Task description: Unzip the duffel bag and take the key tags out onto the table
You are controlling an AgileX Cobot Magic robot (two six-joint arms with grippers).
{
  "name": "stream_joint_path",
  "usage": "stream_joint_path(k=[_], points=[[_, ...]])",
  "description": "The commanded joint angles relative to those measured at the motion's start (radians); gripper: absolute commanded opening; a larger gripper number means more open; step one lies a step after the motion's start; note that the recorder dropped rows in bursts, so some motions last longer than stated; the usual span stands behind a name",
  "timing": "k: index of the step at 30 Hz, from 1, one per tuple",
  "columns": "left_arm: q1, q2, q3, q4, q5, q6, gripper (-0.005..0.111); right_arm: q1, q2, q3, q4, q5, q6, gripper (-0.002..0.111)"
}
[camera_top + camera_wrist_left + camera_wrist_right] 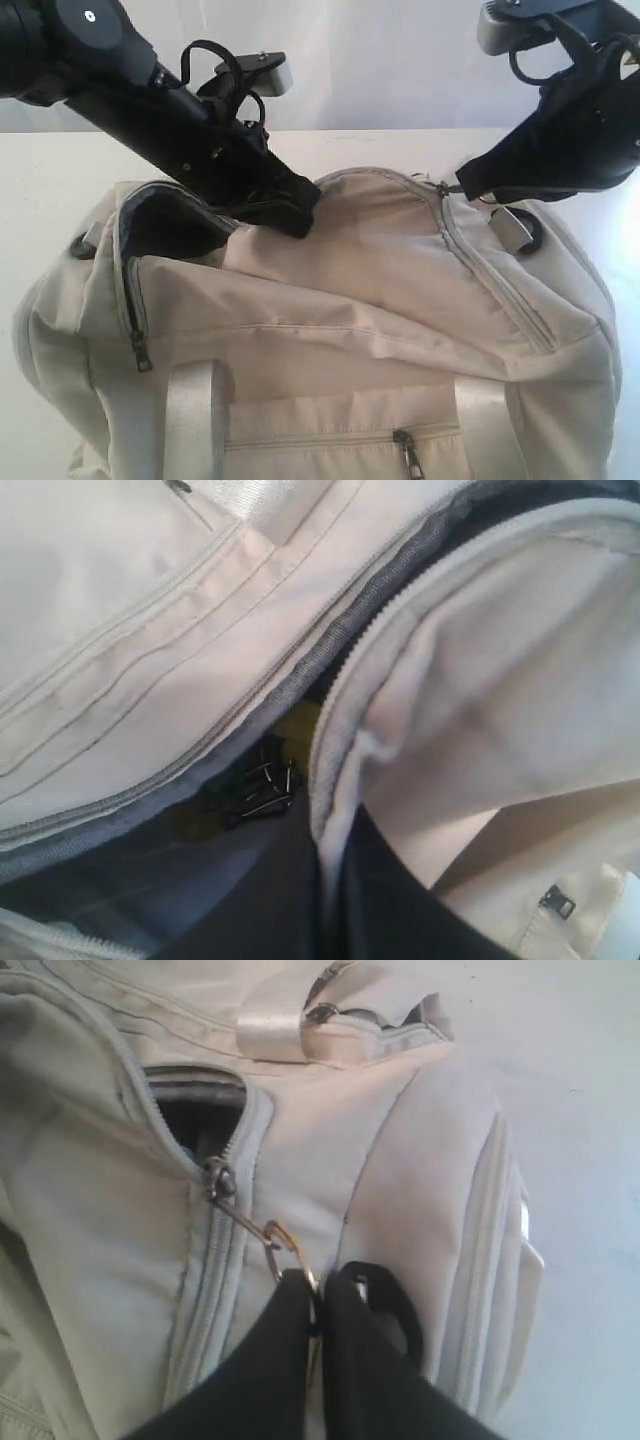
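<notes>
As the right fingers pinched the zipper pull at the duffel bag's two o'clock end, the left fingers clamped its flap edge near eleven. Inside the opened mouth lay the key tags. Unzipping was not yet done, and next would need the right fingers to draw the pull further along.
</notes>
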Motion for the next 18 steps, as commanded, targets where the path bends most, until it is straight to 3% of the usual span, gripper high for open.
stream_joint_path(k=[1,3,4,6,8,18], points=[[0.038,0.0,0.019,-0.033,0.126,0.198,0.0,-0.021,-0.01,-0.001,0.019,-0.006,-0.058,0.0],[0.038,0.0,0.019,-0.212,0.176,0.342,0.0,-0.021,0.01,-0.001,0.078,-0.013,-0.09,0.0],[0.038,0.0,0.019,-0.42,0.214,0.479,0.0,-0.021,0.033,-0.001,0.093,-0.017,-0.092,0.0],[0.038,0.0,0.019,-0.651,0.218,0.608,0.0,-0.021,0.069,0.009,0.093,-0.015,-0.092,0.0],[0.038,0.0,0.019,-0.753,0.152,0.641,0.0,-0.021,0.089,0.035,0.097,-0.016,-0.092,0.0],[0.038,0.002,0.019,-0.743,-0.082,0.565,0.0,-0.021,0.076,0.103,0.097,0.056,-0.115,0.0]])
